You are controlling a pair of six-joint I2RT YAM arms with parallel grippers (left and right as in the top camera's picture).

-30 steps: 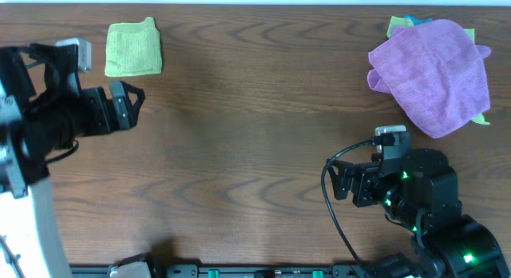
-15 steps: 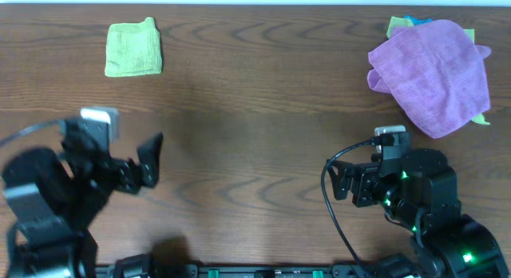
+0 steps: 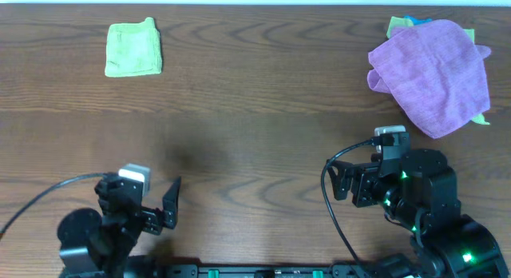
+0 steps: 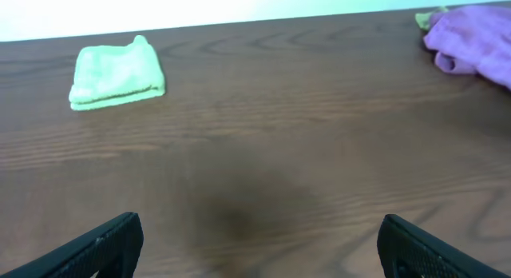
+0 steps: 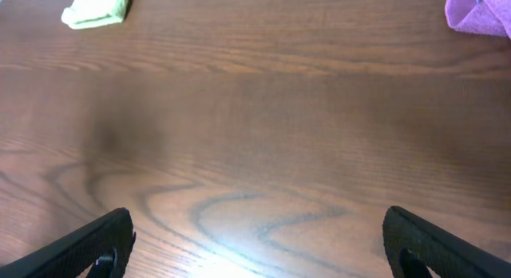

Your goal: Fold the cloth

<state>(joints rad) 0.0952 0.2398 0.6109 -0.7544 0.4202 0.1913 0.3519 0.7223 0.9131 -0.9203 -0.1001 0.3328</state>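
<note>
A light green cloth point(image 3: 133, 49), folded into a small square, lies at the far left of the wooden table; it also shows in the left wrist view point(image 4: 116, 73) and the right wrist view point(image 5: 97, 8). My left gripper point(image 3: 164, 208) is open and empty near the front left edge, far from the cloth. My right gripper point(image 3: 345, 184) is open and empty at the front right. Both wrist views show wide-apart fingertips over bare wood point(image 4: 255, 250) point(image 5: 259, 246).
A rumpled purple cloth point(image 3: 431, 74) lies on top of other coloured cloths point(image 3: 399, 24) at the far right, also in the left wrist view point(image 4: 471, 34). A black cable point(image 3: 331, 206) loops beside the right arm.
My left arm has pulled back from beside the green cloth to the front left edge of the table. The right arm and the cloths have not moved.
</note>
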